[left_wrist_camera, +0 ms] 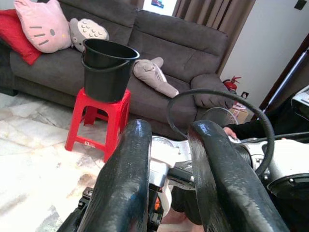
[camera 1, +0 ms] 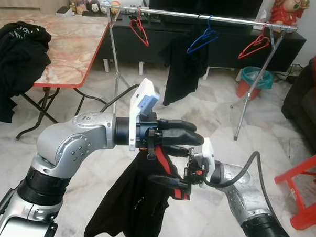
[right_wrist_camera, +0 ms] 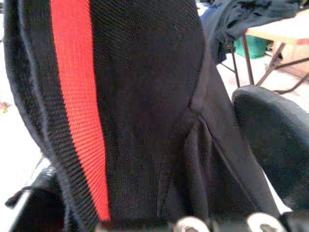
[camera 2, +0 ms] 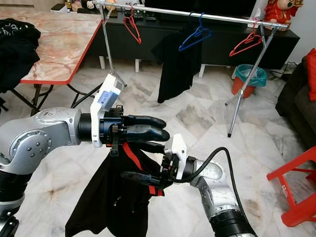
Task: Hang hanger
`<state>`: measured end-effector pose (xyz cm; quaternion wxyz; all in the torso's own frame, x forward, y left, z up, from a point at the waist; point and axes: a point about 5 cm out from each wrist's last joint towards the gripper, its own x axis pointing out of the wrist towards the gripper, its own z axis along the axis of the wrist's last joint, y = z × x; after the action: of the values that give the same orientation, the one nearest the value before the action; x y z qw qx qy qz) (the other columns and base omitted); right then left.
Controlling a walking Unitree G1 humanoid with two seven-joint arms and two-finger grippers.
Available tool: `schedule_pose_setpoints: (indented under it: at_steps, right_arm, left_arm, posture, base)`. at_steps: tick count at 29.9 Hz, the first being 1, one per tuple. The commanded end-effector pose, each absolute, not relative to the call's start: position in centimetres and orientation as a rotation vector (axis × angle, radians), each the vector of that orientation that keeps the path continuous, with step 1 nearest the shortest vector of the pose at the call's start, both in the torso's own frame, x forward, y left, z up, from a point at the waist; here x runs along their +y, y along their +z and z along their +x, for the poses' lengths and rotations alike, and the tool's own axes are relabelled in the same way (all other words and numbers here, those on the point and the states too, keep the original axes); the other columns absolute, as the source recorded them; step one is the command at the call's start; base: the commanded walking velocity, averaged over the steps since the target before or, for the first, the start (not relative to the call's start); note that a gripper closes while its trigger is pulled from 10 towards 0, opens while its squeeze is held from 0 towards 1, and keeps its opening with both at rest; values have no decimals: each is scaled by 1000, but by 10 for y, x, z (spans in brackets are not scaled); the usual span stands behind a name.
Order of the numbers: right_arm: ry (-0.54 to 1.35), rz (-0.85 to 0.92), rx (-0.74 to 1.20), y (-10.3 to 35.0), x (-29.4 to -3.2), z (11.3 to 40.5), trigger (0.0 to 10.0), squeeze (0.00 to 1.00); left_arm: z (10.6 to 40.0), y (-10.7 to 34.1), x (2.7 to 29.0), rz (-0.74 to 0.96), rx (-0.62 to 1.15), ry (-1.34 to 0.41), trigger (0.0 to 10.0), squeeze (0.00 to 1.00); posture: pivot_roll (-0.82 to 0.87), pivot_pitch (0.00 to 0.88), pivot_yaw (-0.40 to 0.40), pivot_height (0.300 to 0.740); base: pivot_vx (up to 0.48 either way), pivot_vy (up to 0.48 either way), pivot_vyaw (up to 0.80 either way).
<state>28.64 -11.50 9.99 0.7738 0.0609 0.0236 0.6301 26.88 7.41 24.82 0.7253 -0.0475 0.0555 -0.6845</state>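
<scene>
A black garment with a red stripe (camera 1: 133, 206) hangs in front of me. My left gripper (camera 1: 196, 135) reaches in from the left at chest height, shut on the top of that garment, which sits near the base of its fingers. Just below it, my right gripper (camera 1: 168, 186) comes in from the right, open, with its fingers on either side of the garment's upper part; the cloth (right_wrist_camera: 145, 111) lies between them. The silver clothes rail (camera 1: 204, 16) stands across the room, well beyond both grippers.
On the rail hang a red hanger (camera 1: 140, 29), a blue hanger (camera 1: 202, 40), another red hanger (camera 1: 254, 46) and a black garment (camera 1: 181, 72). A marble-top table (camera 1: 72, 46) with dark clothes (camera 1: 16, 54) stands left. A green bin (camera 1: 254, 78) and red stool (camera 1: 307, 193) are right.
</scene>
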Motion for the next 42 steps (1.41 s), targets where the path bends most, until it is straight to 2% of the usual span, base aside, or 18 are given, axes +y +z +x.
schedule_pose_setpoints:
  at_steps: [1,42]
  right_arm:
    - [1354,108,27,105,-117,292,0,0]
    - [1381,94,36,106,-115,295,0,0]
  left_arm:
    - [270,260,75,-93,65,-1515,10000,0]
    - [272,258,76,-69,42,-1477,10000,0]
  posture:
    - [101,0,-26,740]
    - [104,0,-27,740]
  base:
    - [0,0,0]
    - [0,0,0]
